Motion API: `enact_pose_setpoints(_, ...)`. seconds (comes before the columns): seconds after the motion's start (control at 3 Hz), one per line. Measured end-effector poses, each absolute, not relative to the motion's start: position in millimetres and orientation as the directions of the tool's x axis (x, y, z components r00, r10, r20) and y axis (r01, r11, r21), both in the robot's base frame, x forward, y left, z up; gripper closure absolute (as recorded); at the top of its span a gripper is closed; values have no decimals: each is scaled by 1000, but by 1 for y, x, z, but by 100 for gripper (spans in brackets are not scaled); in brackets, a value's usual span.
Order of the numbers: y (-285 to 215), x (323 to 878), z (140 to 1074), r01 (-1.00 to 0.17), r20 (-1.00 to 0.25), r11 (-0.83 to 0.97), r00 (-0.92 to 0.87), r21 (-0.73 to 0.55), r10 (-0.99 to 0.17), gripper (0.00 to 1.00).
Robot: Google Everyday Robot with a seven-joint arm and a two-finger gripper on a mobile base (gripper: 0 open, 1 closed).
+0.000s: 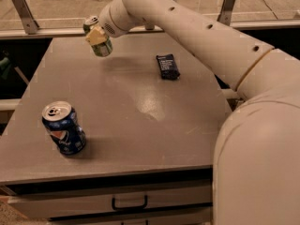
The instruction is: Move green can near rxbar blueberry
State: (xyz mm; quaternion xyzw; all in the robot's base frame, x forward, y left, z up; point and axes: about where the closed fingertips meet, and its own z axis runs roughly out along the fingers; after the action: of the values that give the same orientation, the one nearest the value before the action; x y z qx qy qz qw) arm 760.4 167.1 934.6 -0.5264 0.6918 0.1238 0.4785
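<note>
**Over the table's far-left corner, claw clamped on the green can**

At that corner the gripper (97, 35) is closed around the green can (102, 48). The can is tilted, its silver top toward the far edge, and appears lifted off the grey table (140, 139). To its right, bare tabletop separates it from the rxbar blueberry (168, 66), which lies flat on the far side, well apart from the can. Open surface fills the middle and right. The arm (211, 36) rises from the bulky right foreground and reaches leftward along the far edge. Count: two cans, the held one and a blue can (64, 128) upright near the front-left edge; one bar; two drawer handles (130, 203) below the front edge.
</note>
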Motion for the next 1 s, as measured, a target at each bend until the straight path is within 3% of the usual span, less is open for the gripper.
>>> enact_pose_setpoints(1.0,24,783,985,-676,-821,612,-19,-410,-570,100)
